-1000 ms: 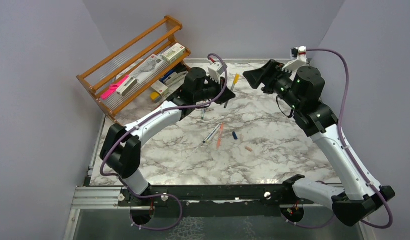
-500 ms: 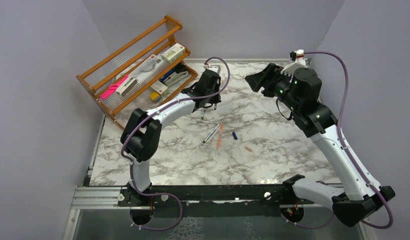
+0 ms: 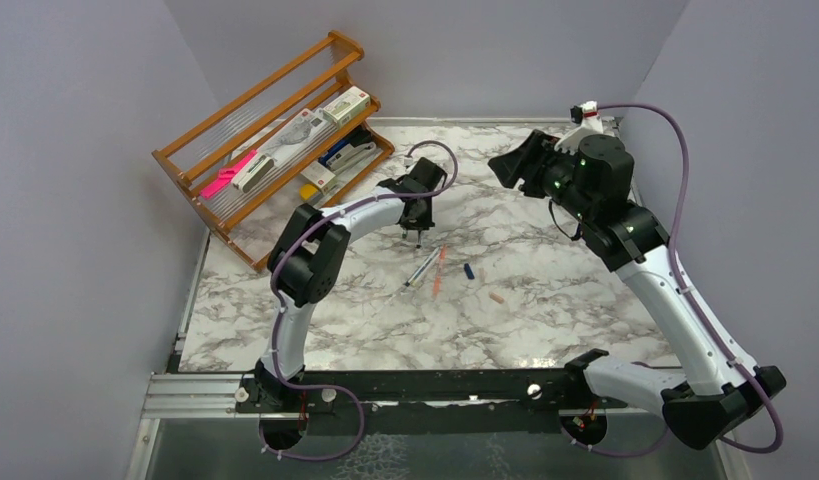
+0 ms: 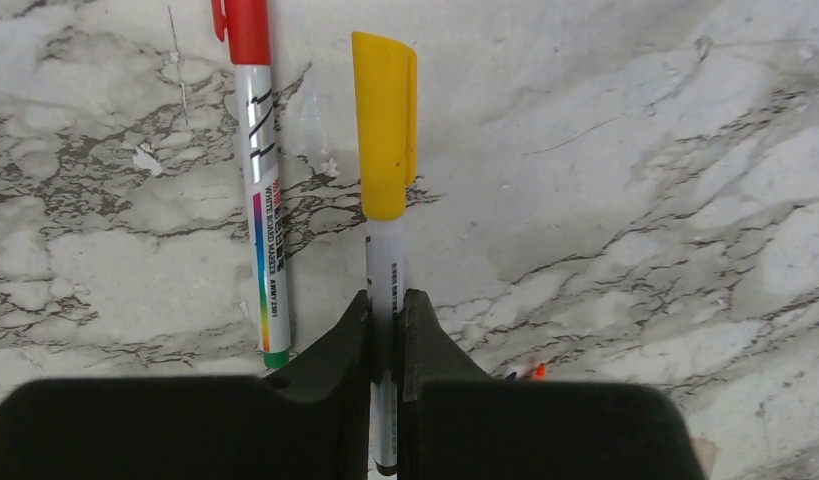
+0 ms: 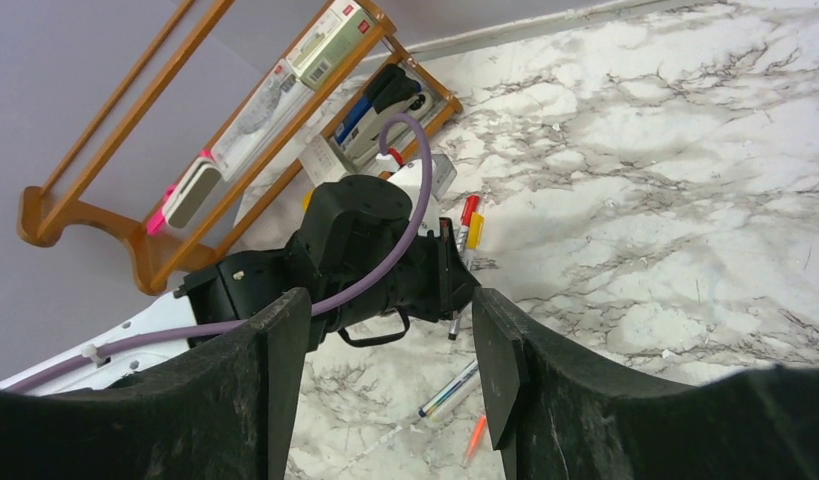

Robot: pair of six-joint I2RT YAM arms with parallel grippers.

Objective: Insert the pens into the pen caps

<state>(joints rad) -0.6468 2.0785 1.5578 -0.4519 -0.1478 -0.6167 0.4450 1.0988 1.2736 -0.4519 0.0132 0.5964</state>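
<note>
The marble table (image 3: 545, 330) fills the top view. A wooden rack (image 5: 47, 212) (loaded with boxes and stationery) leans against the wall at about ten o'clock.

The right arm (image 3: 675, 300) rises from its base at five o'clock and bends back toward the far edge. The left arm (image 3: 335, 215) folds up from seven o'clock and reaches in toward the middle of the far half.

The right gripper (image 5: 385, 330) hangs in the air at about one o'clock, well above the marble. Its jaws are apart with nothing between them, and it faces the left arm's wrist. The left gripper (image 4: 385, 300) points down at the table, just toward twelve o'clock from the centre, with its jaws pinched together on the grey-white barrel of a yellow-capped pen (image 4: 387, 265).

In the left wrist view that pen runs straight toward twelve o'clock, and its yellow cap (image 4: 383, 130) is seated on the far end. I cannot tell whether the pen is touching the marble. Just beside it at nine o'clock, parallel and not touching, a red-capped pen (image 4: 263, 250) lies on the table with its red cap (image 4: 247, 25) on.

Near the table's centre a grey pen (image 3: 422, 268) and a salmon-orange pen (image 3: 439, 270) lie close together, both uncapped. A dark blue cap (image 3: 469, 271) sits just at three o'clock of the orange pen. A pale pink cap (image 3: 497, 297) sits near it at four o'clock, apart from everything else.
</note>
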